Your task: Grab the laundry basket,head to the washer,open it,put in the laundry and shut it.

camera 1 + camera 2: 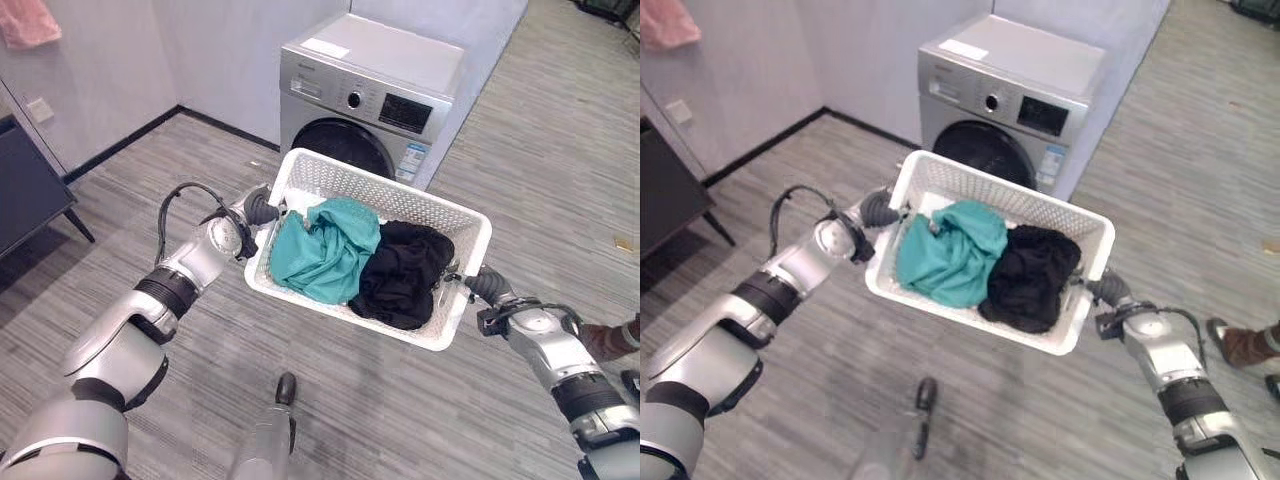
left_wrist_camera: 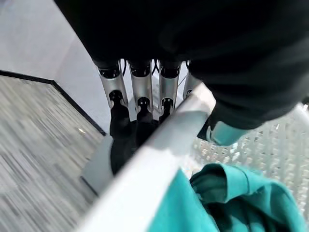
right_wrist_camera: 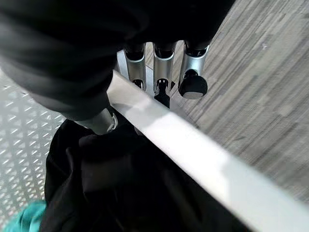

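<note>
Gripping the white laundry basket (image 1: 455, 222) at its two short rims, the left robot hand (image 1: 258, 209) and the right robot hand (image 1: 478, 283) have fingers curled over the edges. The basket hangs above the floor, near the closed washer (image 1: 372, 95), holding a teal garment (image 1: 325, 248) beside a black garment (image 1: 403, 272).

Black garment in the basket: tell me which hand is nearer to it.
Right. The right hand grips the basket rim right beside the black garment; the left hand grips the opposite end, past the teal garment.
</note>
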